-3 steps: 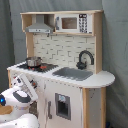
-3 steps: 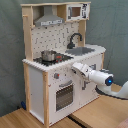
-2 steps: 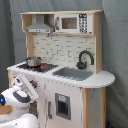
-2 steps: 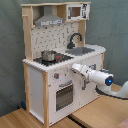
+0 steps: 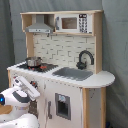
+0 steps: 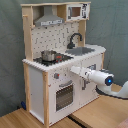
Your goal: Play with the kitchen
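Fingers' state cannot be told; the gripper (image 6: 75,70) is pointing at the kitchen (image 6: 37,82) front, near the knobs. Kitchen is standing on the table (image 6: 95,112). Pushing too hard risks tipping it.

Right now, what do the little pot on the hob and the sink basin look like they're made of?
The pot looks like polished metal: silvery with bright glints, though shiny plastic is possible. The sink basin looks like matte grey plastic or painted metal: flat grey, no glare. It sits in the kitchen's white painted countertop.
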You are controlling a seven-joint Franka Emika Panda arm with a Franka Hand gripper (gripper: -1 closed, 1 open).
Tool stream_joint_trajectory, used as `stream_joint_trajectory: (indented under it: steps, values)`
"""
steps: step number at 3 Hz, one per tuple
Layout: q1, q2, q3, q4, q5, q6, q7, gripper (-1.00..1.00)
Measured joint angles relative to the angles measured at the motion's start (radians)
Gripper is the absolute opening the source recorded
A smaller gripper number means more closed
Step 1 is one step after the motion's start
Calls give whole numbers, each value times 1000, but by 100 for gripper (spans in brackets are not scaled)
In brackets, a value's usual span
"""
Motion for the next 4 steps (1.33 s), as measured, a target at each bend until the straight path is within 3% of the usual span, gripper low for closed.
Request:
stream_joint_trajectory:
  steps: [4]
  values:
    - [10,0,-1,-2,0,-41,-442,-100]
